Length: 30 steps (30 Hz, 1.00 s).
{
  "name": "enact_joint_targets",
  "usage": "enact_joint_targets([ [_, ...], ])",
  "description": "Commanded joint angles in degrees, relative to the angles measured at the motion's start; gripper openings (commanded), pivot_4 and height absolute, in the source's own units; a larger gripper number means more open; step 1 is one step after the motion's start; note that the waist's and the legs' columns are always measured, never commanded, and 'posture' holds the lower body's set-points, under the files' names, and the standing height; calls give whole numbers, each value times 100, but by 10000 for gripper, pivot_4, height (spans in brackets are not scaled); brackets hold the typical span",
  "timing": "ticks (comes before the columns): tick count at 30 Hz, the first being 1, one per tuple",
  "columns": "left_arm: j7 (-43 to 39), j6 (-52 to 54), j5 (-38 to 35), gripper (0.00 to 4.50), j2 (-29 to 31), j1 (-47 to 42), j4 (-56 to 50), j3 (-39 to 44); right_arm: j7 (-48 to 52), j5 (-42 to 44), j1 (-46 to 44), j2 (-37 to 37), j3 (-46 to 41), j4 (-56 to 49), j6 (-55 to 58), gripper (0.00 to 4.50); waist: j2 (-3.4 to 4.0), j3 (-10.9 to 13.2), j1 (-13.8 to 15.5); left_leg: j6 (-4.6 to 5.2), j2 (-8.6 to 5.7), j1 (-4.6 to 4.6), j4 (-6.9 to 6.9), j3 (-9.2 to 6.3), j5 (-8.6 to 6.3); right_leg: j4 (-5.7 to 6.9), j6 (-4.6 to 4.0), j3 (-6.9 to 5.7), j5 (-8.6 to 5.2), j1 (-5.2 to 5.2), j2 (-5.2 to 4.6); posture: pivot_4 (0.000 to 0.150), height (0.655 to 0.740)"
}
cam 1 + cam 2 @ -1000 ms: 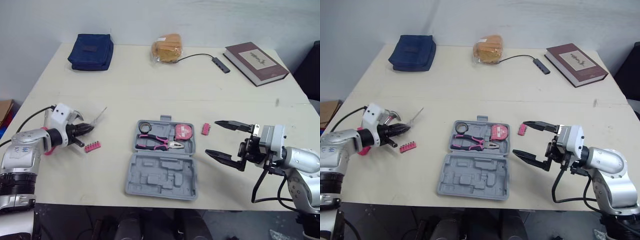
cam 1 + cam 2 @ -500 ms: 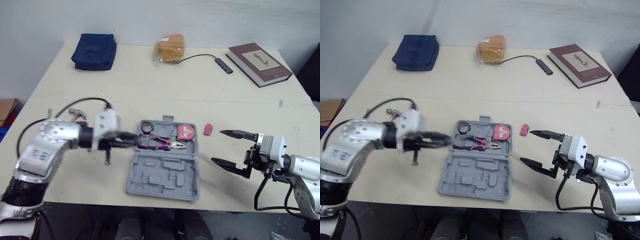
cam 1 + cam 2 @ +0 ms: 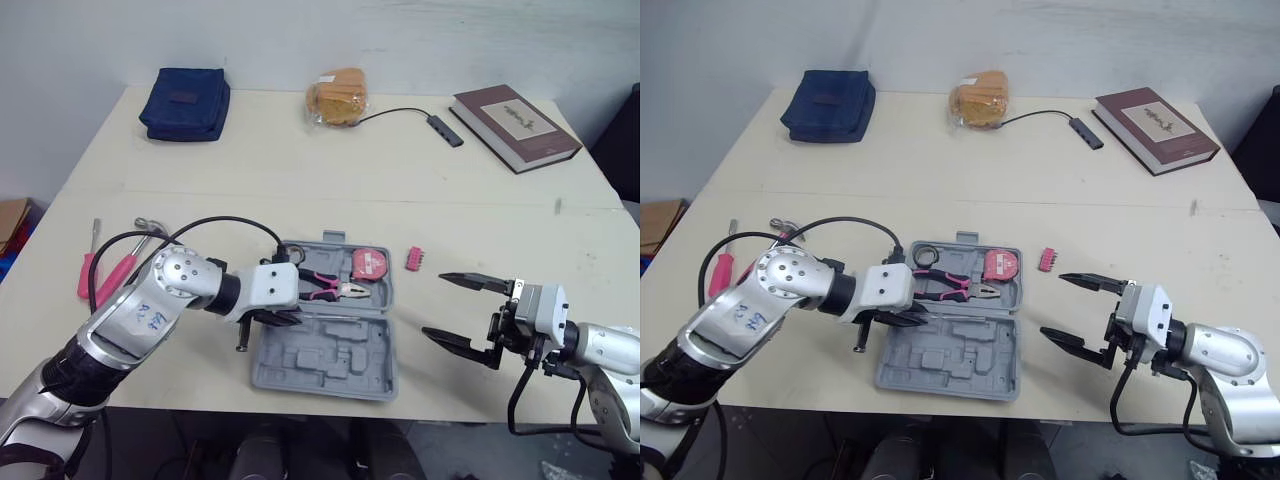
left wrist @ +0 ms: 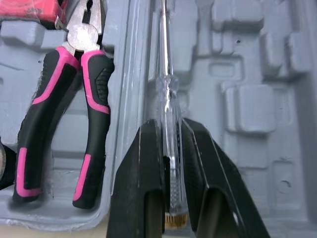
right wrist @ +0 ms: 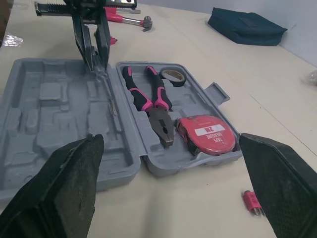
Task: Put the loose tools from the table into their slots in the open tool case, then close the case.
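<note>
The grey tool case (image 3: 325,350) lies open at the table's front middle. Its far half holds pink-handled pliers (image 3: 318,285), a pink tape measure (image 3: 369,264) and a tape roll (image 3: 291,253). My left gripper (image 3: 285,318) hangs low over the case's near half, shut on a clear-handled screwdriver (image 4: 167,99) whose shaft runs along the ridge beside the pliers (image 4: 59,114). My right gripper (image 3: 435,303) stands wide open to the right of the case, holding nothing. A pink bit strip (image 3: 413,259) lies between it and the case. A pink hammer (image 3: 125,268) and a red screwdriver (image 3: 88,268) lie at the left.
Along the back of the table are a blue pouch (image 3: 184,103), a bagged bun (image 3: 337,97), a USB hub (image 3: 440,128) with its cable, and a brown book (image 3: 513,125). A second red bit strip (image 5: 113,40) lies left of the case.
My left arm has swung from the table's left side to over the case, carrying the clear screwdriver. The right gripper has drawn back a little toward the front edge, still open.
</note>
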Motion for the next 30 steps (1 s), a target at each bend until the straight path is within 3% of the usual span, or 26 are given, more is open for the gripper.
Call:
enact_joint_targets([
  [1,-106,-139,157,511,-35,-119,-30,-33,-68,58,94,-35,-169,-261,-23,45000,0,0,1,0,0,0,0,0,0,0,0,0,0,0,0,1500,7400],
  [16,-155,-91,661,511,-154,-94,-11,-221,-220,33,139,5,-100,-354,-41,45000,0,0,3,1,0,0,5,0,0,3,0,1,0,0,1,1500,7400],
  [23,13,-603,531,30479,-610,170,10,-34,-264,22,159,35,-74,-354,-75,45000,0,0,12,2,0,-1,10,-1,0,6,0,2,0,1,-1,1500,7400],
  [30,-86,-1319,331,30479,-567,600,201,411,-321,4,242,66,-68,-401,-72,45000,1,0,-6,3,3,2,12,-2,0,9,0,1,0,4,-1,1500,7400],
])
